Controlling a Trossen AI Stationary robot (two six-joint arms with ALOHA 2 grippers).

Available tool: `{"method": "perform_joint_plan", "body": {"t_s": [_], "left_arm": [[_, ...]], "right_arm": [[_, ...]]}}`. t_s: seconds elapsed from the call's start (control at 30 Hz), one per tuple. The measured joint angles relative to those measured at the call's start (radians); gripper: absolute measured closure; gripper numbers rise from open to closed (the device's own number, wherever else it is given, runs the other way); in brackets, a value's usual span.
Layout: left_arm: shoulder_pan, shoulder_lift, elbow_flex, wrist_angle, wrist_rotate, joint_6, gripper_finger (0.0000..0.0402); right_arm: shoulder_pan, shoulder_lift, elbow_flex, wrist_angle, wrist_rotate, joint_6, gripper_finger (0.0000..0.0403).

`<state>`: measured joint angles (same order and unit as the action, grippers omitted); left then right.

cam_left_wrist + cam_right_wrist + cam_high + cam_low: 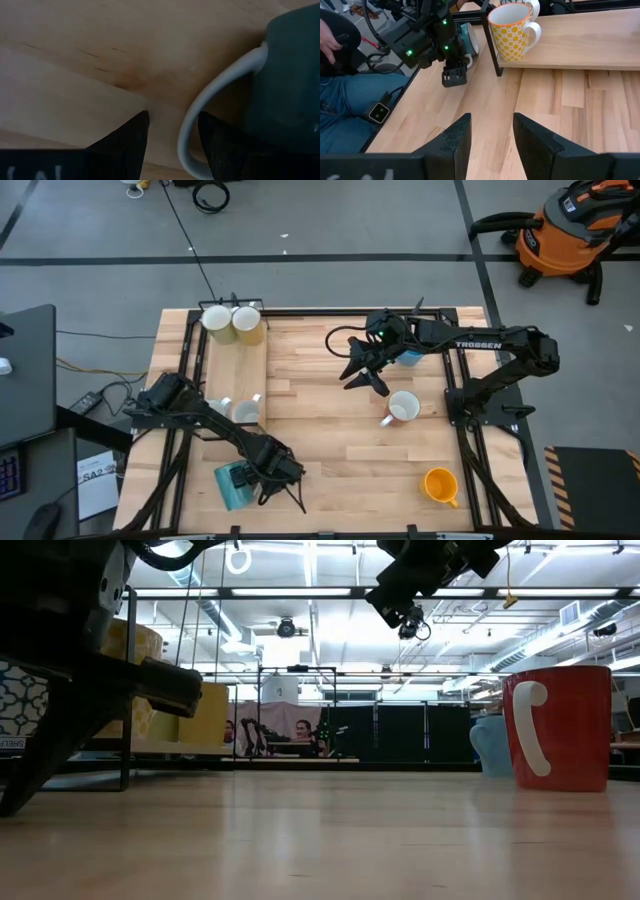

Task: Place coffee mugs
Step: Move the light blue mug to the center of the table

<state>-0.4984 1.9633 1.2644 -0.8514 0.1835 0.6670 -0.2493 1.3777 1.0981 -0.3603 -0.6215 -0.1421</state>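
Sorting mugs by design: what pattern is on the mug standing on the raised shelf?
Yellow dots on white, orange rim: the patterned mug, best in the right wrist view.

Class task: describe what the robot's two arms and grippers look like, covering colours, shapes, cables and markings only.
Both arms are dark, jointed links. The right arm carries white TROSSEN lettering, and black cables loop near its wrist. The left gripper and right gripper each end in two dark, flat, tapering fingers. Small green lights glow on the left arm.
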Motion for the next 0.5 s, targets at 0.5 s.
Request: {"method": "perform_joint_plan", "body": {"t_s": [0.5], "left_arm": [[0.08, -0.002, 0.038, 0.025, -0.072, -0.008, 0.0219]], "right_arm": [[0.0, 0.0, 0.0, 0.0, 0.0, 0.0, 0.0252]]}}
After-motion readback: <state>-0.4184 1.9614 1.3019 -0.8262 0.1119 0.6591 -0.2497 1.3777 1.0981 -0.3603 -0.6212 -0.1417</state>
